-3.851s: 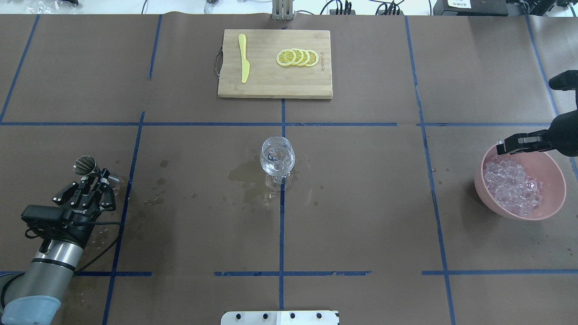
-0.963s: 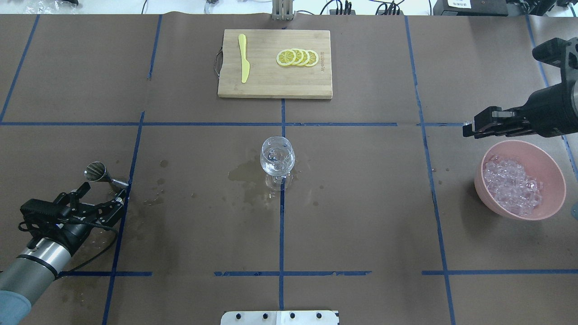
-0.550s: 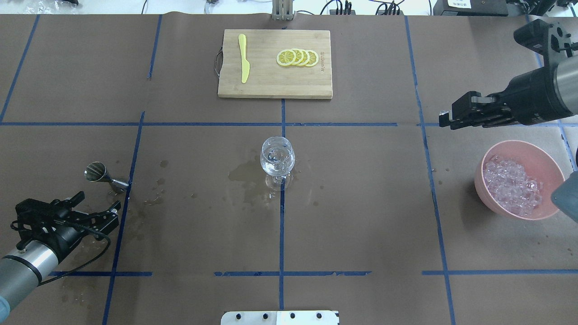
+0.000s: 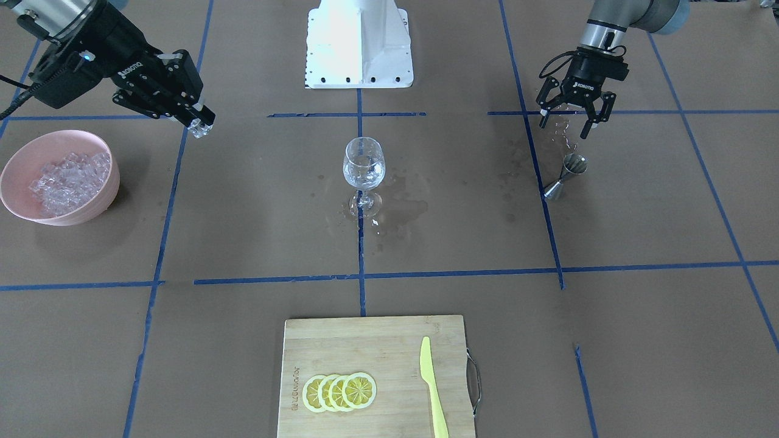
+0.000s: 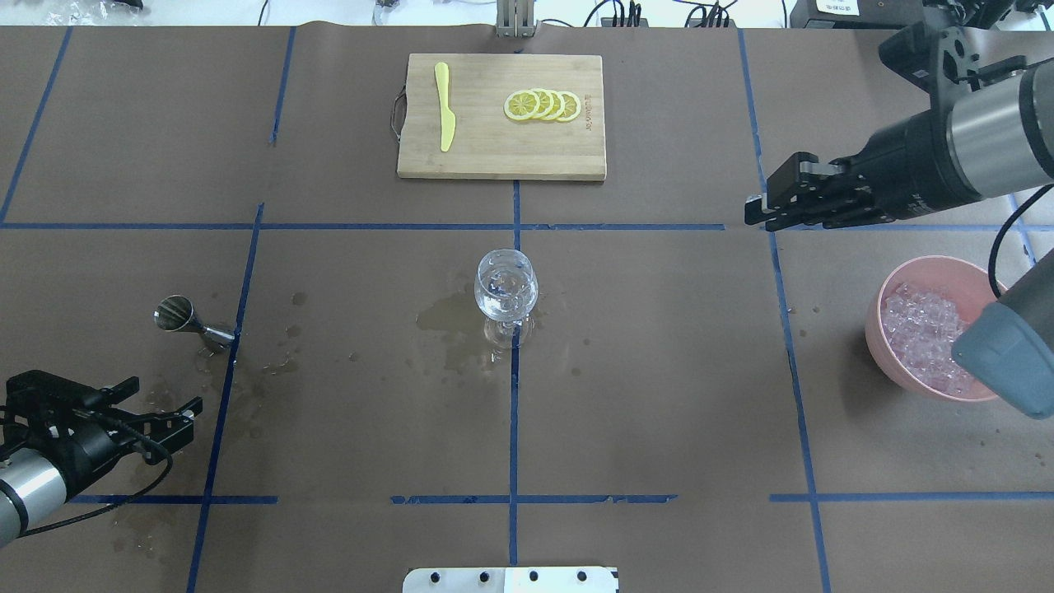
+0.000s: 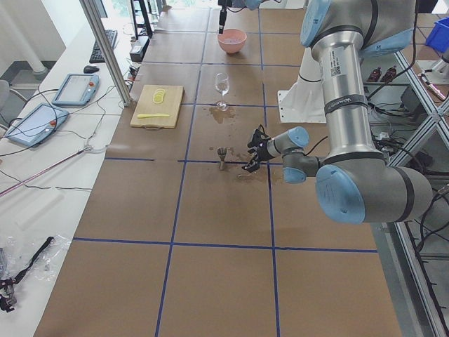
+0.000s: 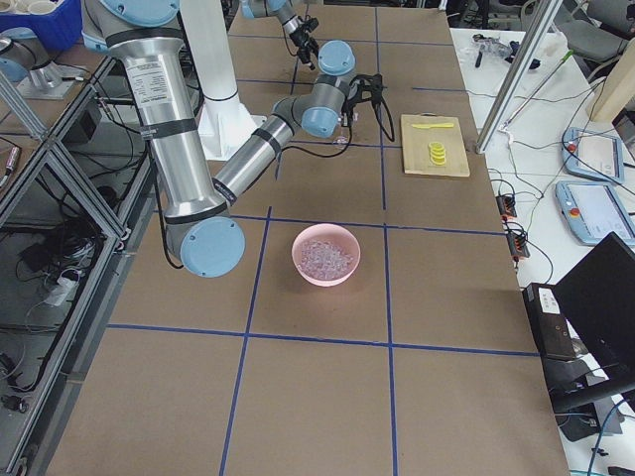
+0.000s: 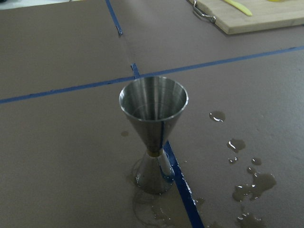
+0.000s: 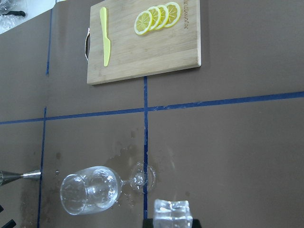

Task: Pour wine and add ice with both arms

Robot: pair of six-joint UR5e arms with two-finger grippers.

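Observation:
A clear wine glass (image 5: 506, 288) stands upright at the table's middle, with clear contents I cannot make out; the wine is not distinguishable. My right gripper (image 5: 757, 212) hangs in the air between the pink bowl (image 5: 922, 262) and the glass, shut on one ice cube (image 4: 198, 128), which also shows in the right wrist view as a cube (image 9: 173, 212) just right of the glass (image 9: 90, 190). More ice (image 5: 922, 325) fills the bowl. My left gripper (image 5: 160, 398) is open and empty, pulled back from the upright steel jigger (image 5: 174, 315).
A wet spill (image 5: 449, 317) spreads around the glass foot, and droplets (image 8: 247, 183) lie by the jigger (image 8: 153, 128). A wooden cutting board (image 5: 494, 152) at the far middle carries lemon slices (image 5: 543, 105) and a yellow knife (image 5: 445, 107).
My right gripper rose from the bowl and moved left toward the glass, carrying an ice cube. My left gripper drew back from the jigger toward the near left edge.

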